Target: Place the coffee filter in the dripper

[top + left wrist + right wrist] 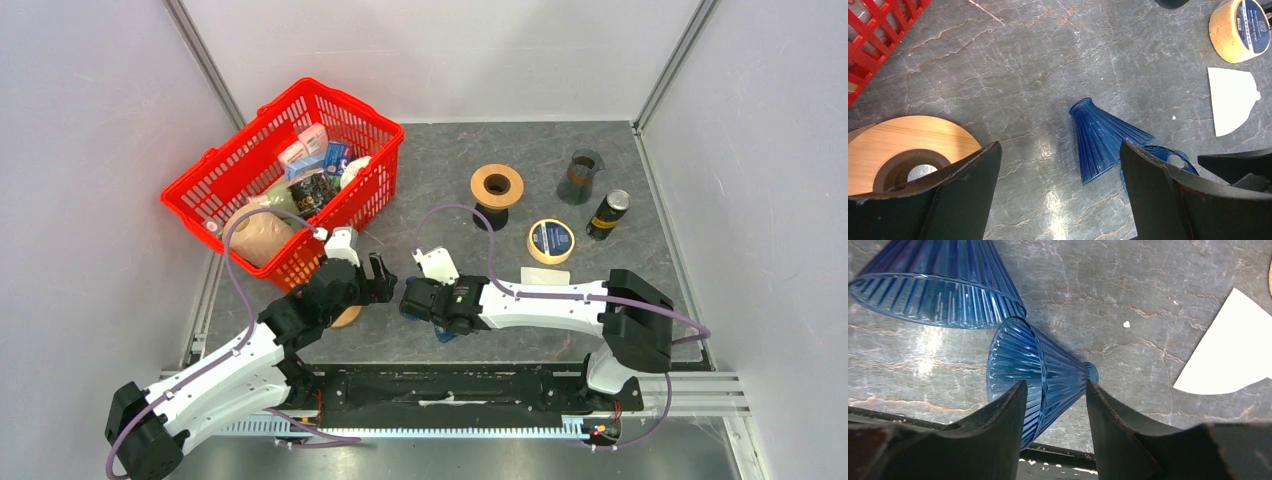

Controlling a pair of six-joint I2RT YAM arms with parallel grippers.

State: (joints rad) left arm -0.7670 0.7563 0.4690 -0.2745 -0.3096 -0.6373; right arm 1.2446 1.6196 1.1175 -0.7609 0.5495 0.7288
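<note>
Blue ribbed dripper [1018, 355] lies tipped between right gripper [1055, 385] jaws, clamping unclear; close gently, stand it upright before fetching coffee filter [1233, 350]; left gripper [1060, 147] agape.

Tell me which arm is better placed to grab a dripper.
Right: the right gripper straddles a dripper lying on its side. The left gripper hangs open and empty nearby.
</note>
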